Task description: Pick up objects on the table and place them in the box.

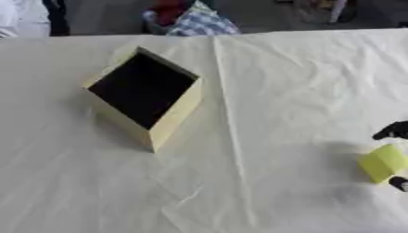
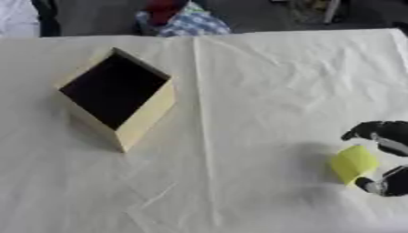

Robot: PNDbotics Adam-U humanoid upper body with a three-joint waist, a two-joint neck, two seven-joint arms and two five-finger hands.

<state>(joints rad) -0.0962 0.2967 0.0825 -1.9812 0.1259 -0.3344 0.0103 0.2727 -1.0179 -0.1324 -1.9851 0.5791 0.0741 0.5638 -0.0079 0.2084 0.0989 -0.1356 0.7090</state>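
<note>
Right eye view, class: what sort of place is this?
Probably a lab or test room: a table under a creased white cloth, one open box, and a robot's right hand open around a yellow block.

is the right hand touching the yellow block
Not touching yet. The right eye view shows the right hand with open fingers either side of the yellow block.

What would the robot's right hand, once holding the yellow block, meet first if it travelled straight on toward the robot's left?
Probably nothing soon: the right hand with the yellow block would face bare white tablecloth. The open box lies farther left and farther back, likely off that line.
</note>
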